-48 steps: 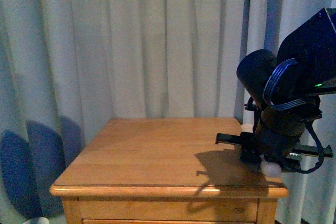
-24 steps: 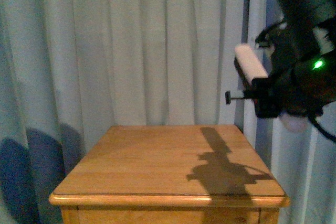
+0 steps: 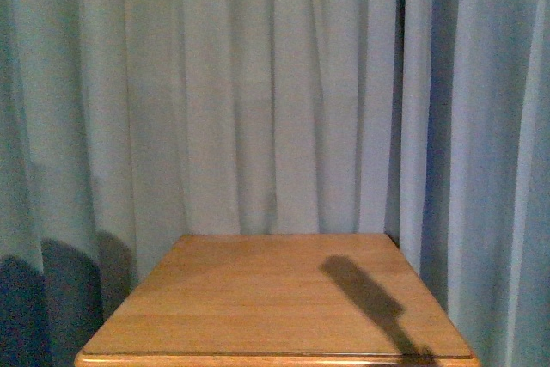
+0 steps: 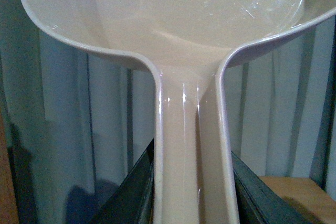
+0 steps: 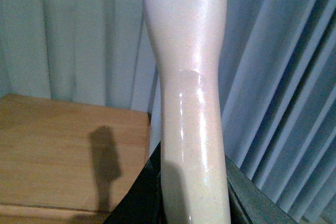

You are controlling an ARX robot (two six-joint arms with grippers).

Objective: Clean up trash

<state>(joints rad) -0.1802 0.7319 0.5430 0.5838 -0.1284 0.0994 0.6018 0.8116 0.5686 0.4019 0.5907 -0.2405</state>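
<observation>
No trash shows in any view. In the left wrist view my left gripper (image 4: 192, 198) is shut on the handle of the pale pinkish dustpan (image 4: 168, 19), whose scoop fills the upper part of the picture and looks bare inside. In the right wrist view my right gripper (image 5: 191, 198) is shut on the pale handle of the hand brush (image 5: 189, 66); its bristles are out of view. Neither arm appears in the front view, where only a long shadow (image 3: 369, 298) falls across the wooden table (image 3: 258, 298).
Pale curtains (image 3: 258, 92) hang close behind and beside the table. The table's right edge (image 3: 438, 307) runs next to the curtain folds. A corner of the tabletop (image 4: 294, 192) shows past the dustpan handle, and the table (image 5: 58, 150) lies below the brush.
The right arm with the brush has risen out of the front view. The view itself has tilted up, showing less of the table front. Only the shadow remains on the tabletop.
</observation>
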